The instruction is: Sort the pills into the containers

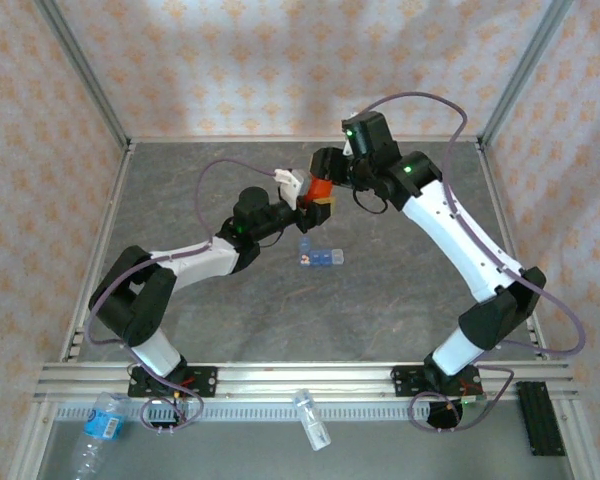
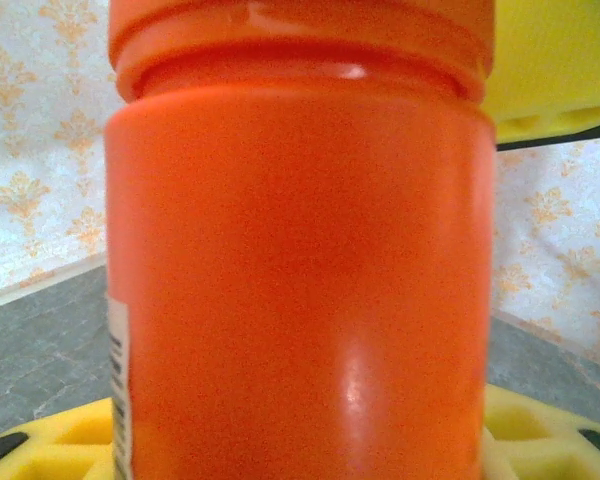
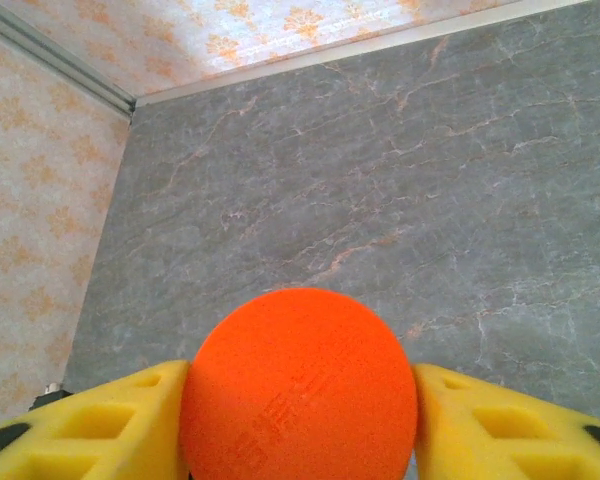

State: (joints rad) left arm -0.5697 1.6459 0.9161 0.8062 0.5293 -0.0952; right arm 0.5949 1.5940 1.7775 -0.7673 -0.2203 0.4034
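Your left arm (image 1: 195,260) and right arm (image 1: 460,240), two in all, meet over mid-table around a single orange vial (image 1: 320,189). The count runs to one vial, one blue pill organizer (image 1: 321,257), one water bottle (image 1: 98,424) and one small clear bottle (image 1: 312,420), the last two lying past the near rail (image 1: 300,378) by the arm bases. Your left gripper (image 2: 300,260) is pinching the vial's body above the table, with yellow fingers (image 2: 555,70) pressed to opposite sides and a strip of label at its edge. Your right gripper (image 3: 300,405) sits at the orange cap (image 3: 300,350), a yellow finger close against each side of the round top. You cannot tell whether they are clamping it or merely flanking it. The table (image 1: 400,300) is grey and stone-patterned with pale veins, boxed in by aluminium posts and walls of cream paper printed with orange motifs. The organizer, a row of four translucent compartments as far as the top view lets you count, lies flat near the table's centre. It is just on the near side of the vial and between the two arms, touching neither. Its long axis runs left to right, roughly parallel with the near rail. What its compartments hold is too small to make out.
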